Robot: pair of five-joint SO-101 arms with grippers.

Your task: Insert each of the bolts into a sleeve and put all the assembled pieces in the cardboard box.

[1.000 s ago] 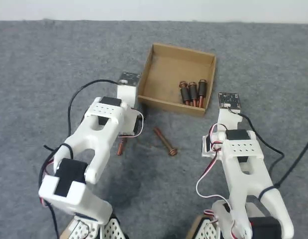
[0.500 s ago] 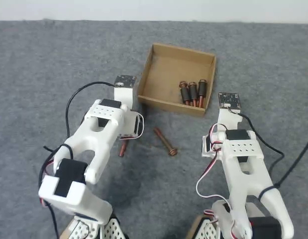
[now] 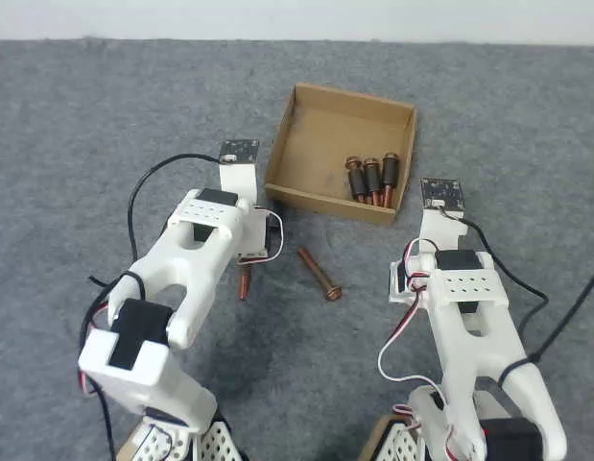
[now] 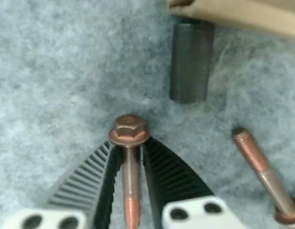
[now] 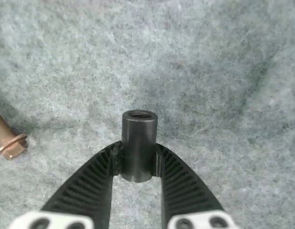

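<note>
My left tool was closed narrowly on a hex-headed copper-coloured metal bolt, with ribbed black fingers pinching the smooth shank just under the flanged head. My right tool clasped a short black cylindrical sleeve, its hollow end facing away. A second black sleeve lay just beside the outer wall of the open brown cardboard box. The box held three assembled pieces in the corner nearest my right arm. A loose copper bolt lay on the fuzzy grey counter between my arms, with open room around it.

Bright, even light; soft shadows
</note>
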